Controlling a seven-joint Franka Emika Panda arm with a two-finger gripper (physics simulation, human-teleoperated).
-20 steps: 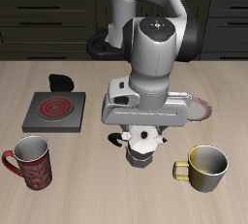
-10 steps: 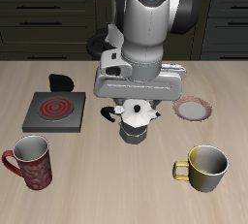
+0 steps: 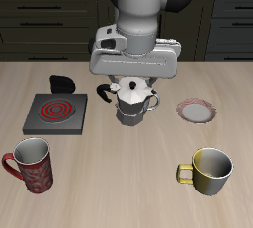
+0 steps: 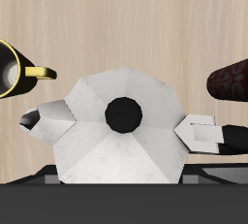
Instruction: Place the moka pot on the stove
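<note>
The moka pot (image 3: 133, 104) is a small silver faceted pot with a black side handle. It hangs in my gripper (image 3: 132, 87), which is shut on its top and holds it above the table, beside the stove. The stove (image 3: 56, 114) is a flat dark grey square with a red spiral coil, and a black knob piece (image 3: 61, 82) sits behind it. The wrist view shows the moka pot (image 4: 97, 141) from above with its black lid knob (image 4: 124, 113), its spout and its handle (image 4: 208, 136). My fingers are not clear in that view.
A dark red patterned mug (image 3: 32, 163) and a yellow mug (image 3: 210, 170) stand near the table's front edge. A round pinkish-rimmed plate (image 3: 196, 111) lies beside the pot, on the side away from the stove. Both mugs show in the wrist view (image 4: 15, 68) (image 4: 232, 78).
My gripper has carried the moka pot back from near the table's front edge, higher and slightly toward the stove's side. Nothing else has moved.
</note>
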